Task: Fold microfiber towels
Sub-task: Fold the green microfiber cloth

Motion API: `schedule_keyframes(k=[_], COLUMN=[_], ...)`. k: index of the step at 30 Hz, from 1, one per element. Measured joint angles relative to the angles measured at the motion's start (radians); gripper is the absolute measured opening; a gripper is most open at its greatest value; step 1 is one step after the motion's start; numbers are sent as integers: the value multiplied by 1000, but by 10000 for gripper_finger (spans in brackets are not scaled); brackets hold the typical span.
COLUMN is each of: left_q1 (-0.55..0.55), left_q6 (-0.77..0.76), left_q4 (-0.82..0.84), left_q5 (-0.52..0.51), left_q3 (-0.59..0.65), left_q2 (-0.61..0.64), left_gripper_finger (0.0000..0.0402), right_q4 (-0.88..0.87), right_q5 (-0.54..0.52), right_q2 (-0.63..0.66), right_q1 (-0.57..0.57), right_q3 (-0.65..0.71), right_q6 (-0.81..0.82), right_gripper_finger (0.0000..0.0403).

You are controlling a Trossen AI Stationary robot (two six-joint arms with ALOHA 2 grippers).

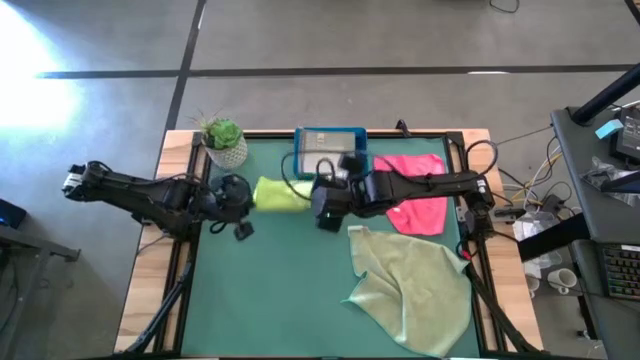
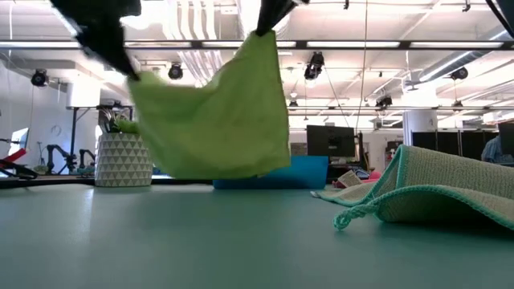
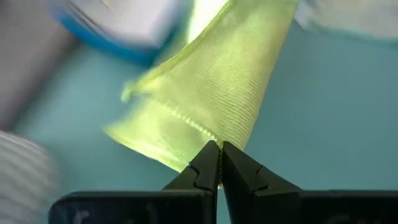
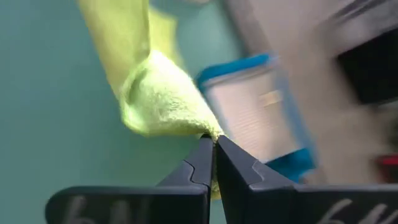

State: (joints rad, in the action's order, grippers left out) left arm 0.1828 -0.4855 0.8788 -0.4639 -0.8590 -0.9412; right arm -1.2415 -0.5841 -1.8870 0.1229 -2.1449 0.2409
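Lime-green microfiber towel (image 2: 217,120) hung in the air between my two grippers, over the far middle of the green tabletop (image 1: 290,290).

My left gripper (image 3: 219,163) and right gripper (image 4: 212,155) each have their fingers pressed together on a top corner of it, so the cloth hangs open and flat for the fold. It hangs clear of the tabletop, just in front of the blue tray (image 1: 330,140). The hot pink towel (image 1: 420,190) lies beside the tray, under my right arm, and the pale sage towel (image 1: 415,290) lies rumpled near the front right, both waiting, I judge.
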Motion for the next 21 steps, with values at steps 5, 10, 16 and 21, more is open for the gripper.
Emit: schedule_keyframes(k=[5, 10, 16, 21], left_q1=[65, 112, 177, 198], left_q6=[-120, -216, -294, -322], left_q4=[16, 15, -17, -17], left_q5=[193, 293, 361, 311], left_q3=[66, 101, 127, 131], left_q2=[-22, -59, -122, -190], left_gripper_finger=[0, 0, 0, 0], right_q4=[29, 113, 224, 287], right_q5=[169, 357, 410, 376], right_q2=[-3, -2, -2, -2], right_q1=[53, 104, 153, 144], right_q3=[123, 237, 343, 427], right_q6=[165, 318, 423, 484], right_gripper_finger=[8, 8, 8, 8])
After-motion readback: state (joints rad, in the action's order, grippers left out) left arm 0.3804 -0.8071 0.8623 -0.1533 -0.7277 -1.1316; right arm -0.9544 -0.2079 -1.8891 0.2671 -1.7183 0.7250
